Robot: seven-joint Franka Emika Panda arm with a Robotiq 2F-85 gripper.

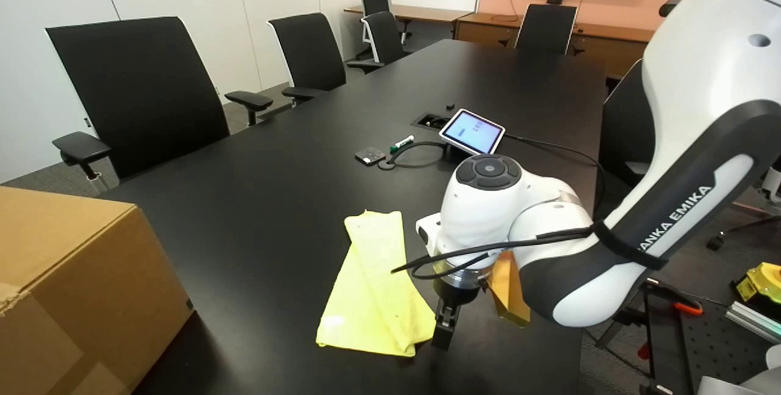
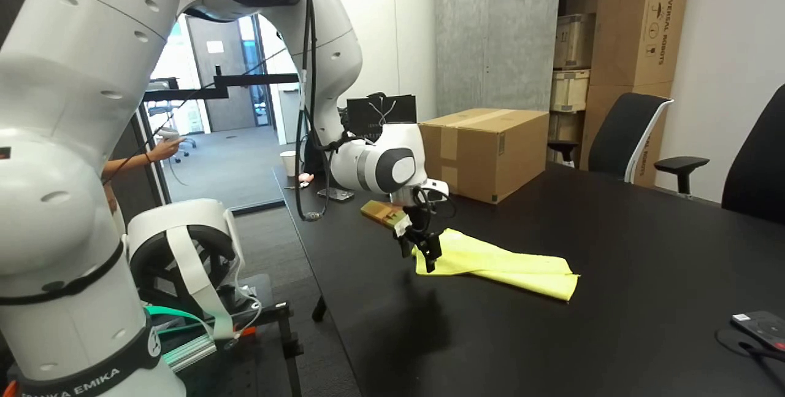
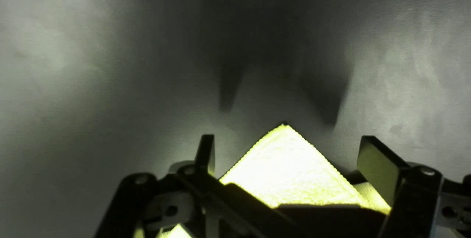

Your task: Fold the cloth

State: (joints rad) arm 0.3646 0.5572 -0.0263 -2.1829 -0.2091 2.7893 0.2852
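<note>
One wide-spread hand (image 3: 287,149) hangs near a corner of the partly folded yellow cloth (image 1: 372,297).

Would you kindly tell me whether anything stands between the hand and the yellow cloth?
Nothing visible does: in the wrist view, the hand is open, and a corner of the yellow cloth shows in plain sight between its spread fingers.

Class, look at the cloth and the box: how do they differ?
The cloth is yellow; the box is tan. The cloth lies low, partly folded over; the box stands tall with straight edges. The cloth is thin, the box bulky. Both rest on the dark table.
</note>
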